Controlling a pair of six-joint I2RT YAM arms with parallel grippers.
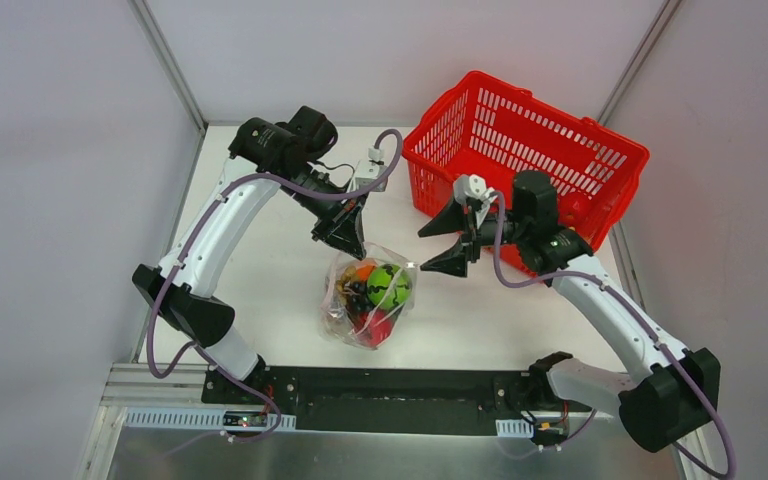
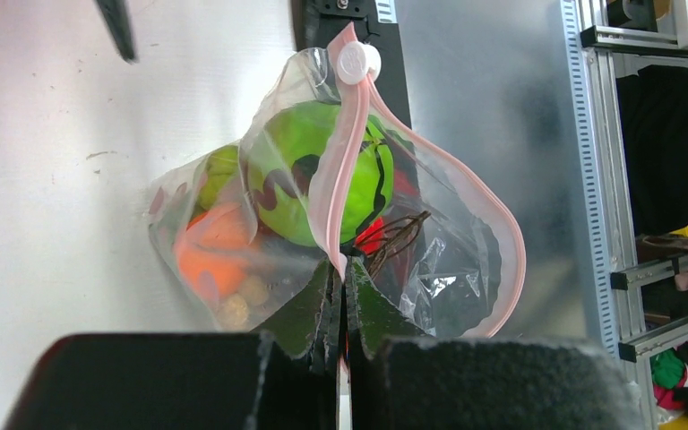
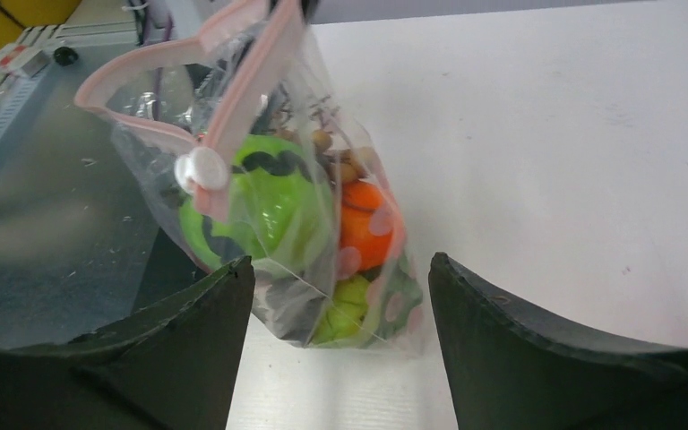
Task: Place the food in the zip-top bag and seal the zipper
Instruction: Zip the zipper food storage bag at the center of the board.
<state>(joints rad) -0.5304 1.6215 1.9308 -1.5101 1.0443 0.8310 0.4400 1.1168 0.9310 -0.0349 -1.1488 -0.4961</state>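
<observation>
The clear zip-top bag [image 1: 368, 296] hangs from my left gripper above the white table, holding the food: a green fruit [image 1: 387, 284], an orange fruit [image 1: 364, 270] and red pieces. In the left wrist view the green fruit [image 2: 309, 175], the orange fruit [image 2: 215, 251] and dark stems show through the plastic. The pink zipper [image 2: 351, 143] is partly open in a loop, with its white slider [image 2: 356, 63] at the far end. My left gripper [image 2: 347, 269] is shut on the zipper strip at the bag's mouth. My right gripper [image 1: 442, 245] is open and empty, just right of the bag [image 3: 278, 206].
A red mesh basket [image 1: 530, 150] stands at the back right, close behind my right arm. The black base bar [image 1: 390, 395] and a metal frame run along the near edge. Grey walls close in the table at left, back and right.
</observation>
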